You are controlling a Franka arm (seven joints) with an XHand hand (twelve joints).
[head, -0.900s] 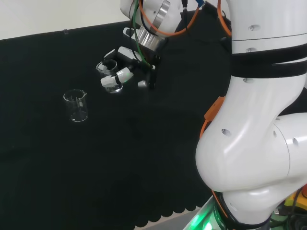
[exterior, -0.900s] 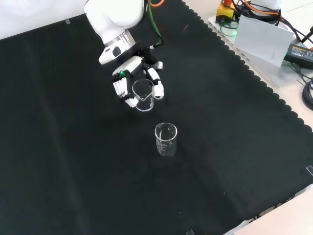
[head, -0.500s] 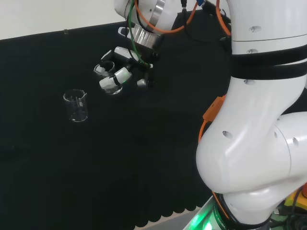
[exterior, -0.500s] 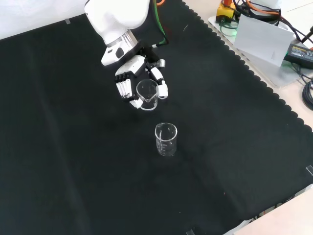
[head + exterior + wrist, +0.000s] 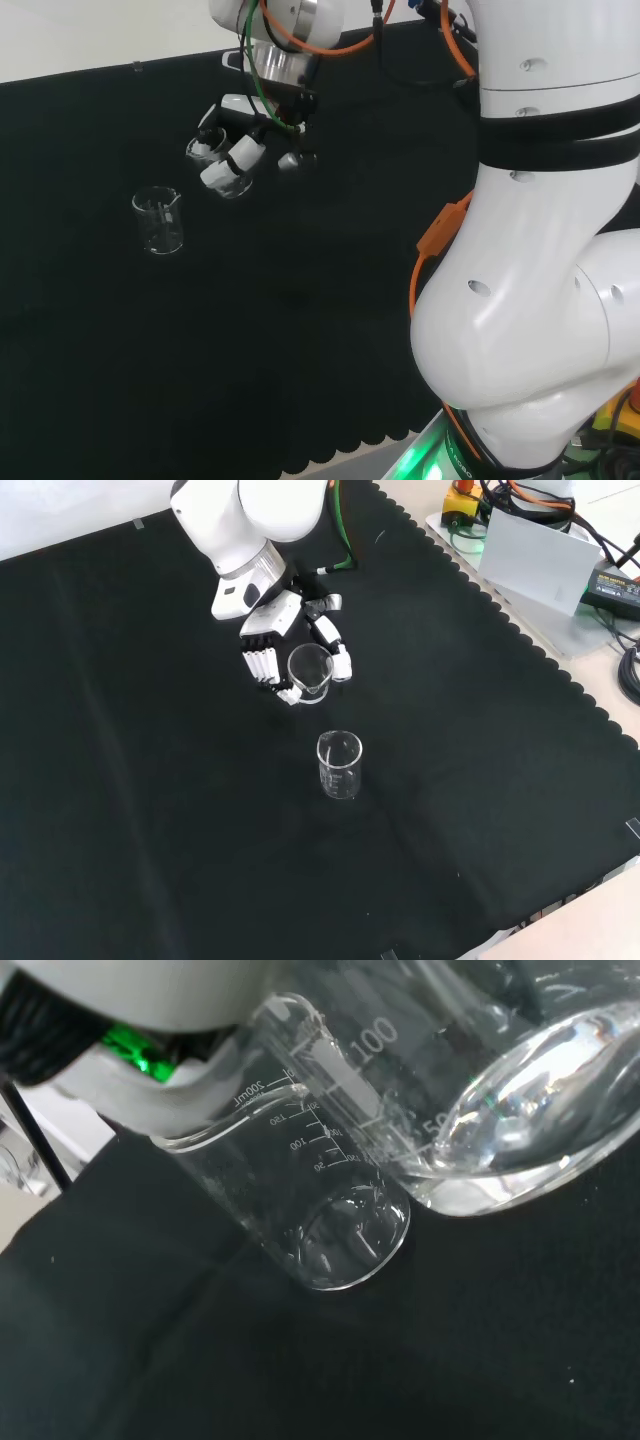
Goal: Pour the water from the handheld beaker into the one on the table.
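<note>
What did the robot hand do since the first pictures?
The hand carried its beaker a little closer to the beaker on the cloth, moving down-right in the front view and left in the head view. It kept its fingers curled round the glass. The beaker on the cloth stayed put, and nothing is being poured yet.

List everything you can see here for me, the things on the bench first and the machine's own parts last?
Black cloth: one, black, covers the bench.
Standing beaker: one, clear glass, upright on the cloth, mid-picture in the front view.
Held beaker: one, clear glass, in the hand, above the cloth, beyond the standing one in the front view.
Electronics and cables: several, grey and black, off the cloth at the front view's top right.
Arm: one, white, at the head view's right.
Hand: one, black and white, curled round the held beaker.
</note>
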